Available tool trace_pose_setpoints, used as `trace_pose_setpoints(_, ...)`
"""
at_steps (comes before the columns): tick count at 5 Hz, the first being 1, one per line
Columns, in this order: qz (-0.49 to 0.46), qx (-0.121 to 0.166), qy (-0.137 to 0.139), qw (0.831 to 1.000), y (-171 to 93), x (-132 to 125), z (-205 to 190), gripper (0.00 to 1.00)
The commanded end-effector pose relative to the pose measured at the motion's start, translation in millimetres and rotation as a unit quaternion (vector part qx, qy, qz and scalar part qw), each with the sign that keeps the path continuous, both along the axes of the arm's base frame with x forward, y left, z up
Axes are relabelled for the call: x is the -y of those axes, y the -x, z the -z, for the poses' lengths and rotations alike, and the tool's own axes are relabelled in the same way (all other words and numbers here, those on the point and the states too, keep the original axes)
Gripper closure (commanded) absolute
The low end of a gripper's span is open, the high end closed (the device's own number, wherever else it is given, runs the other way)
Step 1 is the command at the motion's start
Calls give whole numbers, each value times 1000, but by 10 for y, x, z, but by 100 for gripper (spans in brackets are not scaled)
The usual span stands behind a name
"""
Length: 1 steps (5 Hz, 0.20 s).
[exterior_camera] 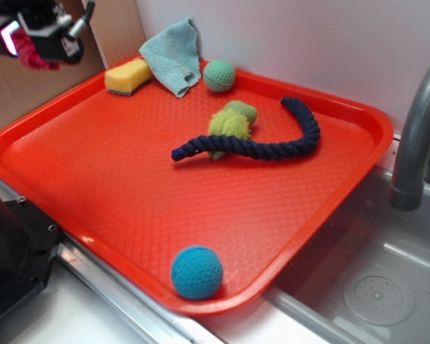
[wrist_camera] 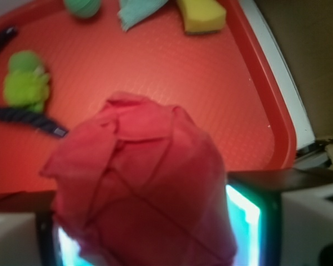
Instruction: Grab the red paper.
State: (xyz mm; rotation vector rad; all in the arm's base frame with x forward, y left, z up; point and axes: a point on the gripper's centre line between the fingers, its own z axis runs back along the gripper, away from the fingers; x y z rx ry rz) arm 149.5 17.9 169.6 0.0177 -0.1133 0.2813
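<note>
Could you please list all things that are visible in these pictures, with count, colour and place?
tray: one, orange-red, beside the sink
sponge: one, yellow, far left part of the tray
cloth: one, teal, over the tray's far rim
green ball: one, far edge of the tray
blue ball: one, near edge of the tray
rope: one, dark blue, middle of the tray
plush toy: one, yellow-green, under the rope
sink: one, grey, right
faucet: one, grey, right
red paper: one, crimson, held in the claw
claw: one, raised at the upper left
</note>
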Motion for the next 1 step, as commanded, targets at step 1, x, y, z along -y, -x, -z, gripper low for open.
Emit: trace_pose_setpoints(1, 33, -12, -18, 999, -97, 30, -77, 100)
